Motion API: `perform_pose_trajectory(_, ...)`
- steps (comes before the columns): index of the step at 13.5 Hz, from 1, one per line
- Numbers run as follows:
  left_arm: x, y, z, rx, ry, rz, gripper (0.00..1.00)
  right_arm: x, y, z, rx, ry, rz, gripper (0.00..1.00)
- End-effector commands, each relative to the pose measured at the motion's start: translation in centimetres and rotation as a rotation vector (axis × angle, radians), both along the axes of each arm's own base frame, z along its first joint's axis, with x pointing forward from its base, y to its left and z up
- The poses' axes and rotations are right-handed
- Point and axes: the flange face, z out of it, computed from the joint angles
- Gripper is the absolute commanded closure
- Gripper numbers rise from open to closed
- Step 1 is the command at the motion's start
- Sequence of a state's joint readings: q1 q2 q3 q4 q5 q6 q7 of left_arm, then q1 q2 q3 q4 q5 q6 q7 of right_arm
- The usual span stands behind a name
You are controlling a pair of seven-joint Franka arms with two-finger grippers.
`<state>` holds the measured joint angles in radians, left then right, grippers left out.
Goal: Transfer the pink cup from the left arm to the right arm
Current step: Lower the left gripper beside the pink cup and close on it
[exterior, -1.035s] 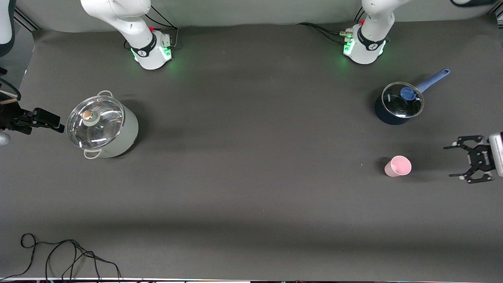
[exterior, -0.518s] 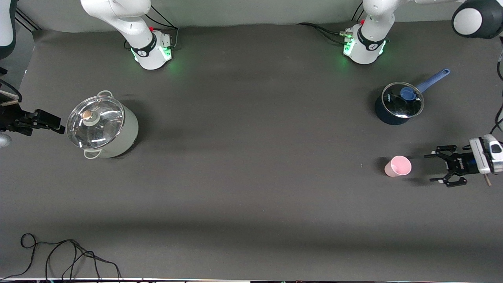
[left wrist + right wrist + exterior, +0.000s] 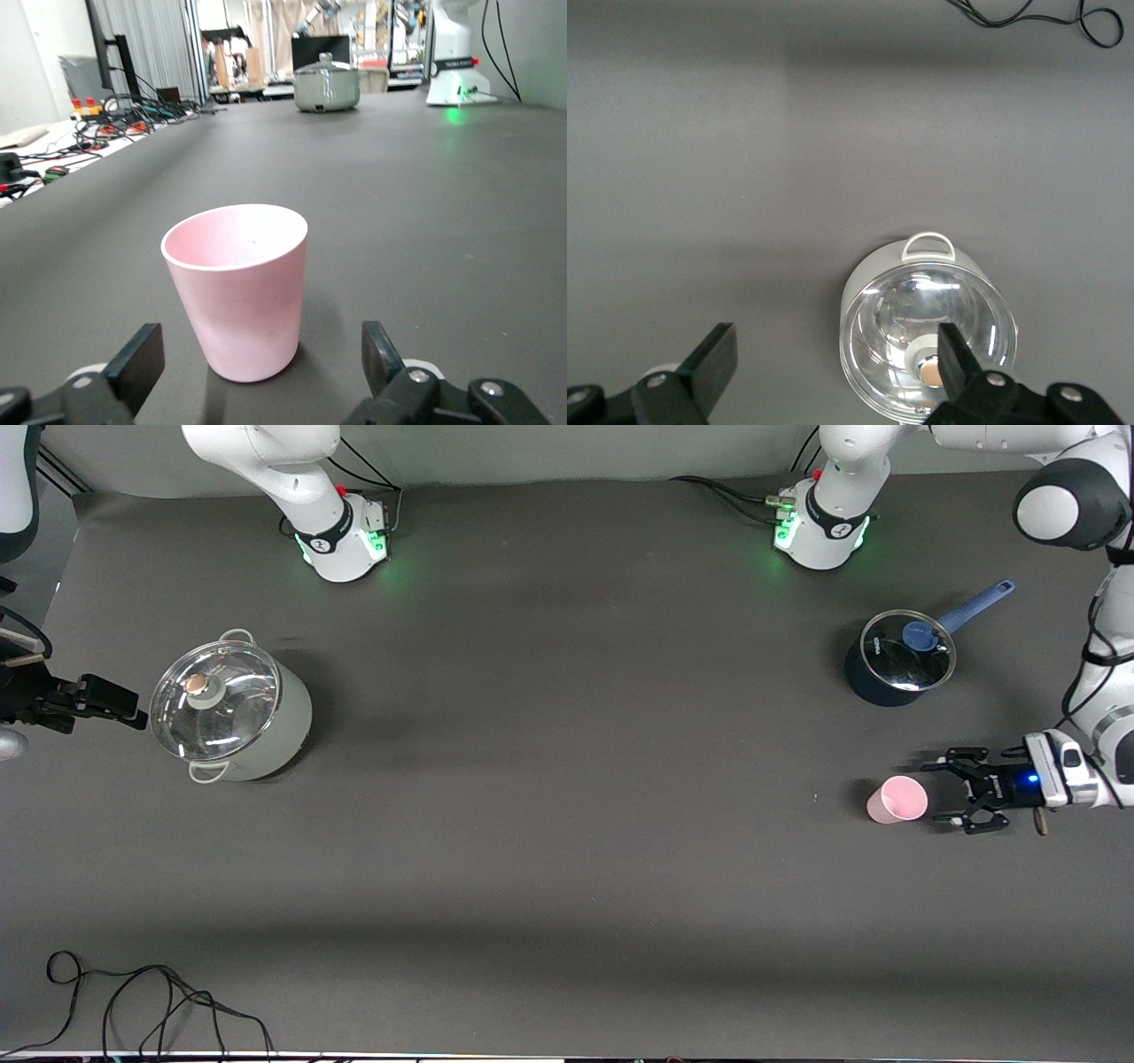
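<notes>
Two arms at the desk [image 3: 567, 868], only one working. Pink cup [image 3: 897, 799] stood upright on the desk toward the left arm's end, nearer the front camera than the dark saucepan [image 3: 897, 660] with its blue handle. Left claw [image 3: 948, 790] sat low and level just beside the cup, fingers spread wide; the left wrist view showed the cup [image 3: 236, 289] centred ahead of the gap, a finger [image 3: 133, 363] to either side, neither touching it. Step in hand, as I judged it: the approach for the first pick-up, grasp not yet made. Next move likely calls for a short push forward until the cup wall sits between the fingers, then a gentle close, since a light plastic tumbler may tip or skid if nudged off-centre. Compared with half a second earlier, the left claw had closed most of the gap to the cup, from well apart to just beside it; the cup itself had not shifted. Right claw [image 3: 99, 700] waited at the right arm's end of the desk beside the large lidded pot [image 3: 230, 713], fingers parted and empty.
</notes>
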<state>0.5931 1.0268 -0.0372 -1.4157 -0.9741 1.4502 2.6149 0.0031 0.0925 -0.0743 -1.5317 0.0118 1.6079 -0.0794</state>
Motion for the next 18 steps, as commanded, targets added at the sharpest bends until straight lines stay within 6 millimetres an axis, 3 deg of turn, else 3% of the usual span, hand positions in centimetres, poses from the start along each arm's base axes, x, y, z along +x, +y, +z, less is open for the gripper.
perform_pose_trajectory(1, 0.2, -0.1, -1.0, -0.057, -0.020, 0.022, 0.01, 0.0, 0.1, 0.1, -0.004, -0.008, 0.009, 0.00)
perform_pose_trajectory(6, 0.0, -1.3, -2.4, -0.097, -0.007, 0.032, 0.01, -0.1, 0.1, 0.2, -0.003, -0.012, 0.007, 0.00)
perform_pose_trajectory(10, 0.0, -4.0, -4.4, -0.146, 0.008, 0.021, 0.01, -0.1, 0.2, 0.2, -0.001, -0.012, 0.010, 0.00)
perform_pose_trajectory(18, 2.5, -8.6, -3.7, -0.189, -0.021, 0.009, 0.07, 0.0, 0.2, 0.1, 0.000, -0.009, 0.010, 0.00)
